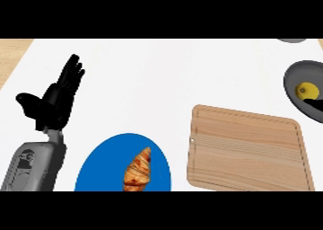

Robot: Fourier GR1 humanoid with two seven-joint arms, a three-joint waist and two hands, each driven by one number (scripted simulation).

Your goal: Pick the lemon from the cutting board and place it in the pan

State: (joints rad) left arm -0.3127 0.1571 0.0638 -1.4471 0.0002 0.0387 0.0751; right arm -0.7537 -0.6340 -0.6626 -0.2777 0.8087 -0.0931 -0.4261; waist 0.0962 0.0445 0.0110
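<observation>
Your lemon (306,90) sits in the pan (291,81) and the cutting board (247,150) is bare, so the placing looks done. The right hand (321,105) is beside it, mostly off-frame, so you can't tell its grip. The left hand (58,96) rests open, fingers spread upward.

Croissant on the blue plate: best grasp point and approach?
Pinch the croissant across its thick middle, coming from above: it lies flat on the blue plate, long axis running near-to-far, ends tapering. The open left hand is probably nearest.
</observation>
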